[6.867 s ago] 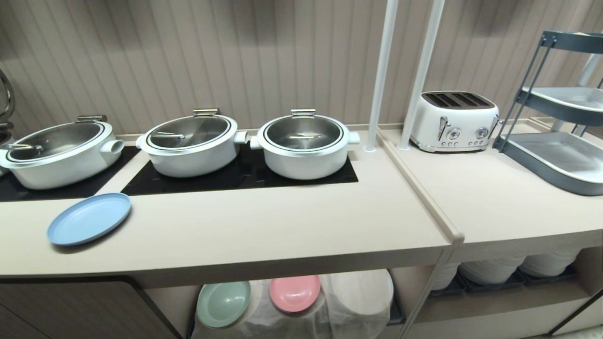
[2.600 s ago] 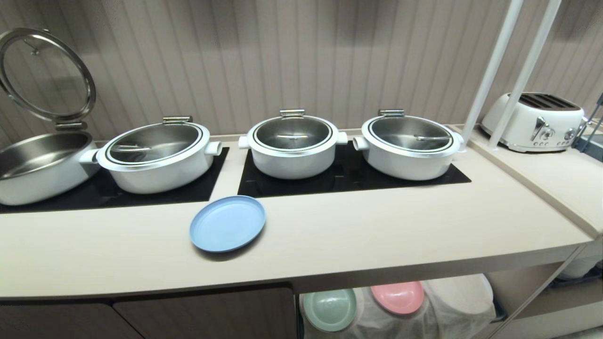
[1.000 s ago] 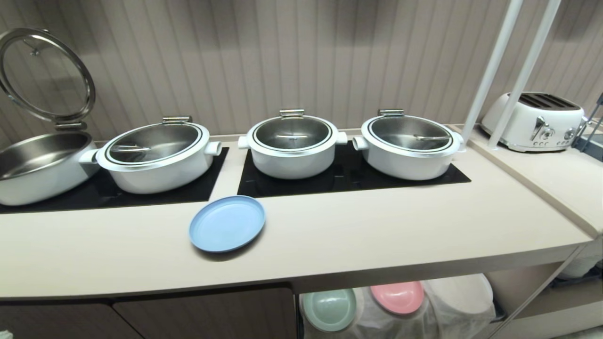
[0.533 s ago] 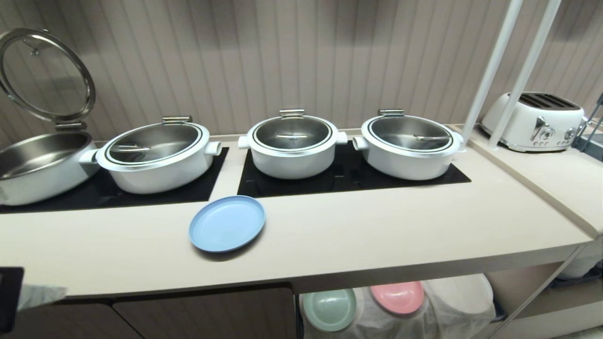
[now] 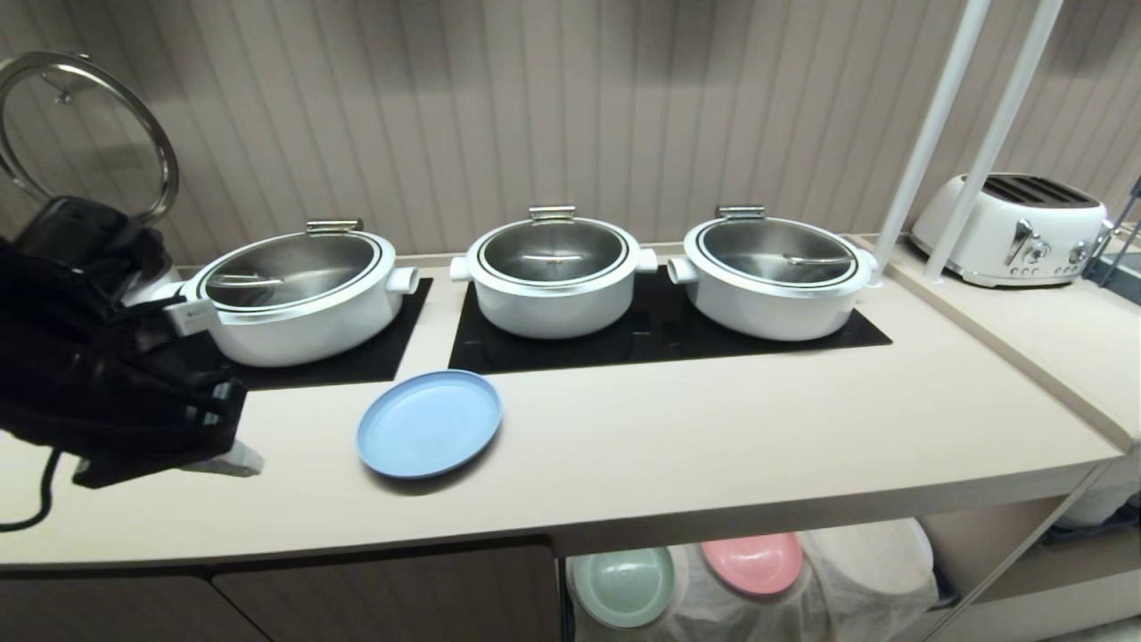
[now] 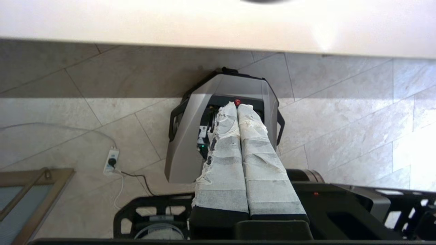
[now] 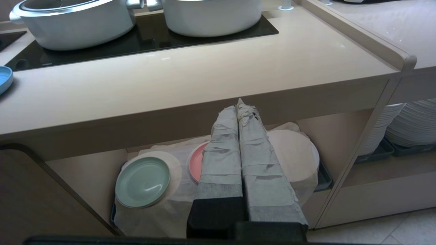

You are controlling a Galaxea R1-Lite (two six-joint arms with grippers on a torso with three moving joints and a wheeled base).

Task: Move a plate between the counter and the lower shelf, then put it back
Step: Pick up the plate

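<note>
Head view: we're bringing the left gripper (image 5: pixel 233 459) in over the counter (image 5: pixel 713 437), jaws pressed together, holding nothing. The plate (image 5: pixel 430 423) is lying flat just to its right, nr the front edge. The right gripper (image 7: pixel 238 105), also closed w/ nothing in it, is sitting lower, before the lower shelf (image 7: pixel 85 177); left arm's nearer.

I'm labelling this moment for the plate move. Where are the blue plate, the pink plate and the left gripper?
blue plate (image 5: pixel 430 435): head view, middle of its flat face.
pink plate (image 5: pixel 751 563): head view, middle of its upper face.
left gripper (image 6: pixel 237 106): left wrist view, where the wrapped tips meet.
</note>
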